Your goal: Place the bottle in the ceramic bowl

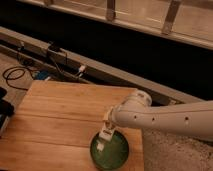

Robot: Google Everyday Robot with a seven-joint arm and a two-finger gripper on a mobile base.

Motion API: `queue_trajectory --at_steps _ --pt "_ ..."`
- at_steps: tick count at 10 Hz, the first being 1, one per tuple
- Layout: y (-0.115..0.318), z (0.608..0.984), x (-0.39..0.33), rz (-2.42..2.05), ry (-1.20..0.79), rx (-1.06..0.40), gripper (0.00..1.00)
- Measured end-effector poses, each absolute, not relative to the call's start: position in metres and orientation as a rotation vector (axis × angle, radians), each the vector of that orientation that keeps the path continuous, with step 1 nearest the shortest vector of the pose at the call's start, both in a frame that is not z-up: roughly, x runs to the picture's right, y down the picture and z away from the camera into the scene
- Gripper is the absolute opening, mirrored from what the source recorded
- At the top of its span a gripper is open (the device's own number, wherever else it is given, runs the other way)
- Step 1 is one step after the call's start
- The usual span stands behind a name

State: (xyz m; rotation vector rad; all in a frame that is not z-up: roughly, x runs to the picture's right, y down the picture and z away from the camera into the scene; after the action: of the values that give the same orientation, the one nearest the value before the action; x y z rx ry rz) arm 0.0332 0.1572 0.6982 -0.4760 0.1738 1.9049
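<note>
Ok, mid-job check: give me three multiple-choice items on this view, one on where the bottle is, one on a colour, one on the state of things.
1. Where is the small slim white plastic bottle?
A. On the floor by the cables
B. Over the far rim of the bowl, at the claw
C. At the far left edge of the table

2. What colour is the round glossy ceramic bowl?
A. Dark green
B. Red
C. White

3. What state is the bottle in?
A. Lying flat on the wooden table
B. Resting loose in the bowl, arm away
C. Carried at the claw above the bowl's rim

Answers: B, the bottle hangs under the claw at the bowl's edge; A, the bowl's inside shows shiny green; C, the white arm reaches down to the bottle, which sits above the rim.
</note>
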Motion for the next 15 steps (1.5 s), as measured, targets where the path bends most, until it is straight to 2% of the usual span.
queue_trajectory --at_steps 1,2,6,9,15 --pt "0.1572 0.6982 0.0337 1.906 0.174 -0.475 0.02" --pt "0.1572 0.6982 0.0332 1.905 0.174 -0.476 0.1" --pt "0.1572 0.6984 0.0341 1.907 0.174 -0.475 0.52" --pt "0.1575 0.6986 0.0342 1.908 0.175 -0.476 0.78" --pt "0.1575 0.6986 0.0343 1.908 0.175 -0.476 0.8"
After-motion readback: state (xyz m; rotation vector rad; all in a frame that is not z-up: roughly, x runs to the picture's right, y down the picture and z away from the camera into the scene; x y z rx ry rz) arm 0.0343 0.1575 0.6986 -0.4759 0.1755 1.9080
